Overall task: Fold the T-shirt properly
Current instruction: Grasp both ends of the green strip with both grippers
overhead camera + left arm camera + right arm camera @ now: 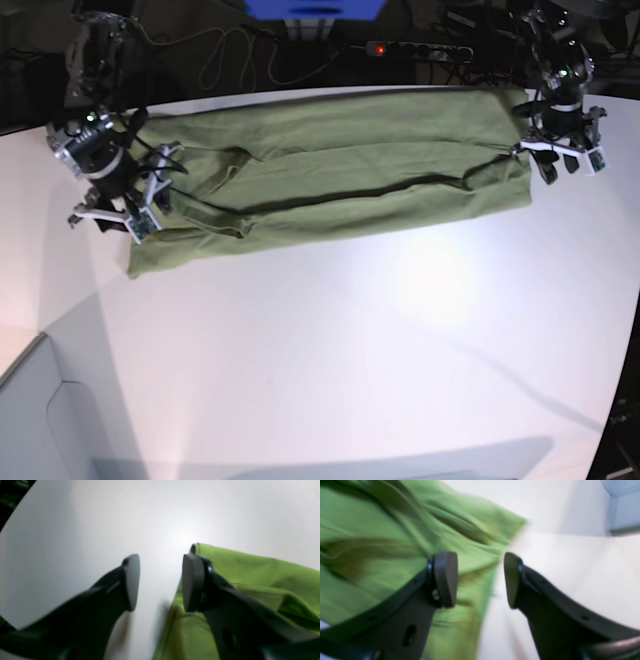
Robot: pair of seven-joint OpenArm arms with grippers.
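The T-shirt (340, 180) lies on the white table (350, 340) as a long, wrinkled olive-green band, doubled over lengthwise, near the far edge. My left gripper (562, 160) is at the band's right end. In the left wrist view it (161, 582) is open and empty, its right finger over the shirt's corner (250, 570) and its left finger over bare table. My right gripper (118, 212) is at the band's left end. In the right wrist view it (478, 580) is open and empty, astride the shirt's edge (395, 530), left finger over cloth.
A power strip (410, 48) with a red light, cables and a blue object (315, 8) lie beyond the table's far edge. A pale grey panel (55, 420) sits at the front left corner. The table's edge (10, 525) shows right of my left gripper.
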